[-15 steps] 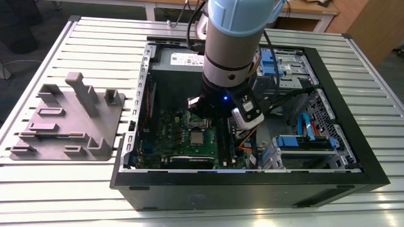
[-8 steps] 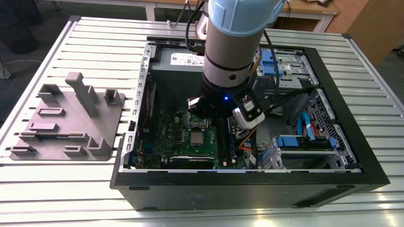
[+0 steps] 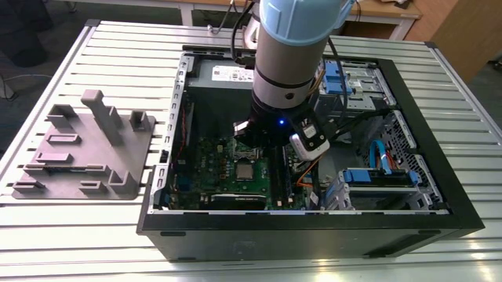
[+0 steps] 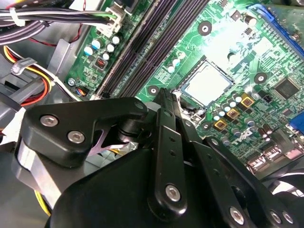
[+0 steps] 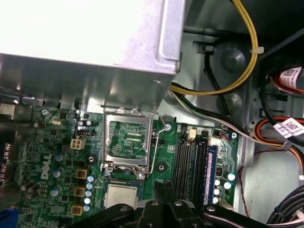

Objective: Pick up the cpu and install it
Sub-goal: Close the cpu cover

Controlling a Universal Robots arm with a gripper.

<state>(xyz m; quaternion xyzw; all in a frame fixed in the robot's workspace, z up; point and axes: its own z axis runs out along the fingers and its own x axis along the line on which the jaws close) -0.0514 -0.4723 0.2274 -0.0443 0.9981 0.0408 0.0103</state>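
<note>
The cpu point(image 3: 246, 171), a small silver-grey square, lies flat in its socket on the green motherboard point(image 3: 208, 164) inside the open computer case. Both wrist views show the cpu too point(image 4: 207, 84) point(image 5: 121, 195). The shiny hinged socket frame point(image 5: 127, 141) is swung open beside it, with its wire lever point(image 5: 153, 142) raised. My gripper point(image 4: 166, 95) point(image 5: 164, 186) hovers above the board next to the socket. Its black fingers are pressed together with nothing between them. It is apart from the cpu.
A grey moulded tray point(image 3: 86, 147) with upright posts lies on the slatted table at the exterior view's left. The case walls point(image 3: 314, 226) ring the board. A silver power supply box point(image 5: 85, 42), memory slots point(image 5: 194, 161) and bundled cables point(image 5: 247, 57) crowd the socket.
</note>
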